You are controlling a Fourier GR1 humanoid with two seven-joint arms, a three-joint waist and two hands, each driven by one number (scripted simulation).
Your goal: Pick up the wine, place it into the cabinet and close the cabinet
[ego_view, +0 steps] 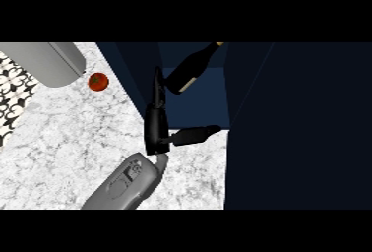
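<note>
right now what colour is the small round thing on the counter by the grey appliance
Red, with a dark green spot at its middle: a tomato. It shows best in the head view.

Non-task items. White, grey-veined marble surface [65, 147] fills the left and lower centre of the frame. A small red tomato [98, 81] with a dark stem spot lies on it at upper left. Just left of the tomato, a rounded grey object [51, 61], possibly an appliance, enters from the top left corner. A black-and-white patterned strip [13, 96] runs along the left edge.
</note>
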